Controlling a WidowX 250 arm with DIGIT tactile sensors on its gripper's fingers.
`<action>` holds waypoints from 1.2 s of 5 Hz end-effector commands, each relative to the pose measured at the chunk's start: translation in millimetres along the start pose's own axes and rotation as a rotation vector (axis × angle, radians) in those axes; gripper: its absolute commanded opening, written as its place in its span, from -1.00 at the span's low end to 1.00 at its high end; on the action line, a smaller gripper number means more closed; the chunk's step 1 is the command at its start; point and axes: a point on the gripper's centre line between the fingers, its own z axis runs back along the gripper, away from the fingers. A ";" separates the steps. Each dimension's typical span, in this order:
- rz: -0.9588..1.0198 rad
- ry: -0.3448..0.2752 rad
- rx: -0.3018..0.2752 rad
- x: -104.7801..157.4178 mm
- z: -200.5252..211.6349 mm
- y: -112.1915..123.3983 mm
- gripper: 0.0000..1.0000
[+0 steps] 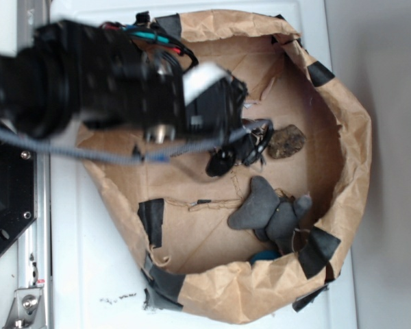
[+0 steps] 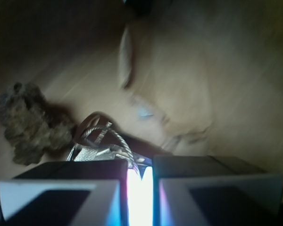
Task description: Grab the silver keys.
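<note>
Paper-bag floor (image 1: 192, 226): silver keys (image 2: 101, 143) between near-closed jaws

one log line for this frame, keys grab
phase: grasp | gripper: jaws nearly closed, narrow gap | keys: at jaw tips, ring showing, hold unconfirmed | rock: beside keys | plush toy: apart, untouched

You have one bunch of silver keys (image 2: 96, 146), one brown rock (image 1: 286, 141) and one grey plush toy (image 1: 268, 214). All sit inside one paper-walled bin (image 1: 349, 171). One gripper (image 2: 140, 186) is there.
</note>
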 end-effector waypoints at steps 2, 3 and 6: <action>0.051 -0.013 -0.037 47.1 120.6 -11.4 -1.00; 0.053 -0.003 0.082 33.1 136.5 -13.5 -1.00; 0.031 0.115 0.217 14.6 149.3 -22.2 -1.00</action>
